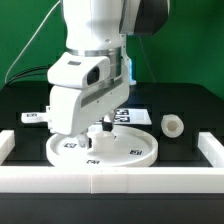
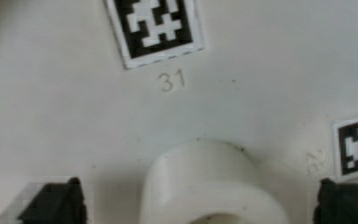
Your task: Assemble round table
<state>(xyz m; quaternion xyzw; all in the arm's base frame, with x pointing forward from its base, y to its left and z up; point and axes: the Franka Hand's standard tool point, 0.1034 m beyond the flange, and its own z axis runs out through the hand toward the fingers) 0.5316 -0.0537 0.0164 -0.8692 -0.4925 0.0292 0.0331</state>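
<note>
**A:** Start on the exterior view's left of the claw (image 1: 98, 131). What's out there?

**B:** A flat white strip (image 1: 33, 117) with a black tag lies on the dark surface (image 1: 190, 105), well apart from the claw. I cannot tell whether it's a furniture part or an end of the marker board (image 1: 132, 112), which lies behind the claw.

**A:** And at the claw itself?

**B:** It hangs low over the big white disc (image 1: 130, 152) of the round table. The disc lies flat directly beneath it, near the white rail (image 1: 150, 178) along the front. In the wrist view, a white rounded leg (image 2: 202, 175) rises from the disc midway between the two dark fingers (image 2: 55, 205).

**A:** Is it pinching that leg?

**B:** No. The claw is spread, with bare disc showing between each finger and the leg, so nothing is gripped.

**A:** Any markings under it?

**B:** The wrist view shows two square tags on the disc, one (image 2: 158, 30) with "31" printed beside it and another (image 2: 357, 148) near one finger.

**A:** And on the exterior view's right?

**B:** A stubby white piece (image 1: 173, 125) with a round open end lies on its side on the surface, off the disc and clear of the claw.
</note>
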